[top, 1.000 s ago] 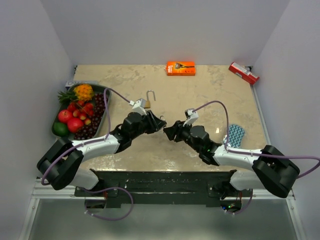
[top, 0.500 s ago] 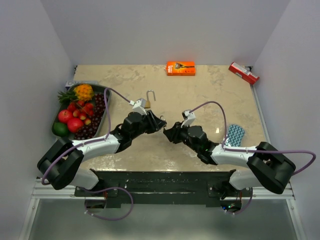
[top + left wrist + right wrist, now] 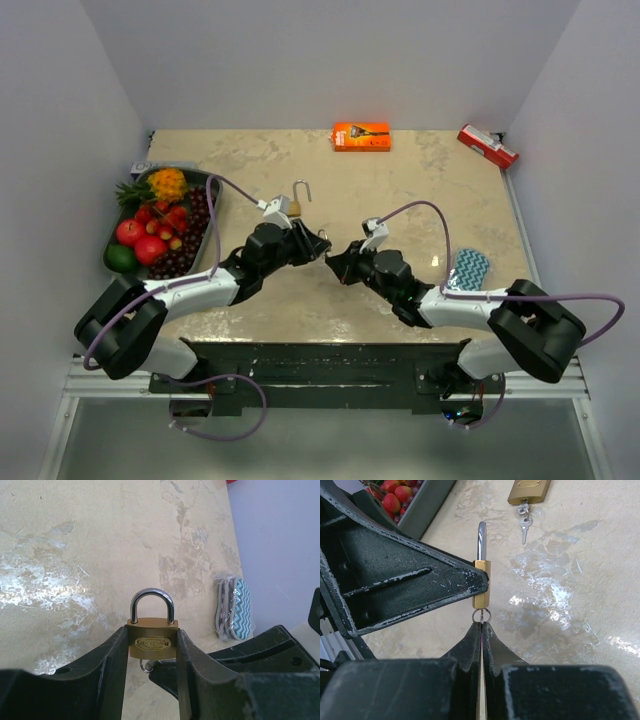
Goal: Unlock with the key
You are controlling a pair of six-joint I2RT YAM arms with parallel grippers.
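Observation:
A brass padlock [image 3: 152, 640] with its steel shackle closed stands upright between the fingers of my left gripper [image 3: 152, 631], which is shut on its body a little above the table. The same padlock [image 3: 481, 582] shows edge-on in the right wrist view. From its underside hangs the key [image 3: 149, 666] with a small ring [image 3: 481, 614]. My right gripper [image 3: 482, 625] is shut on that key just below the padlock, so most of the key is hidden between the pads. From above, the left gripper [image 3: 313, 243] and right gripper [image 3: 333, 260] meet at mid-table.
A second brass padlock [image 3: 290, 207] with an open shackle lies beyond the left gripper, its keys [image 3: 523, 522] beside it. A fruit tray [image 3: 212, 222] is at the left. An orange box [image 3: 361, 136] and a red box [image 3: 487, 146] lie at the back. A zigzag-patterned pack [image 3: 468, 268] lies right.
My right gripper has moved slightly left to the padlock's underside and closed from open onto the key. The left gripper has kept its hold on the padlock.

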